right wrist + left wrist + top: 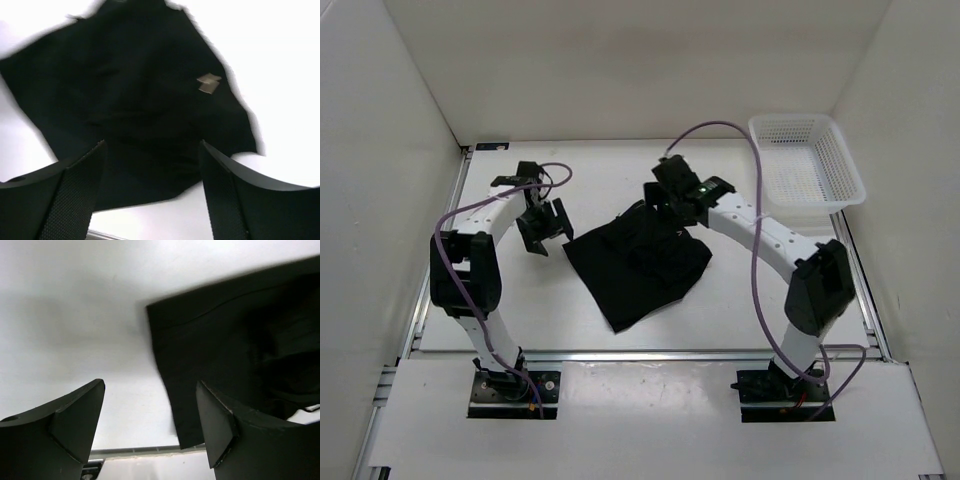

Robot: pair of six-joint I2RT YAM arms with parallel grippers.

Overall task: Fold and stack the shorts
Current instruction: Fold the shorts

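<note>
The black shorts (638, 262) lie bunched and partly folded in the middle of the table, one corner pointing toward the near edge. My left gripper (545, 228) hovers open just left of their left corner; in the left wrist view its jaws (151, 385) stand wide, with the shorts (235, 345) to the right and nothing between them. My right gripper (662, 196) hangs open over the far side of the shorts. In the right wrist view (152, 144) the cloth (135, 100) lies below the spread fingers, a small pale tag (208, 83) showing on it.
A white mesh basket (840, 150) stands at the back right corner. White walls close in the table on the left, back and right. A metal rail (640, 353) runs along the table's near edge.
</note>
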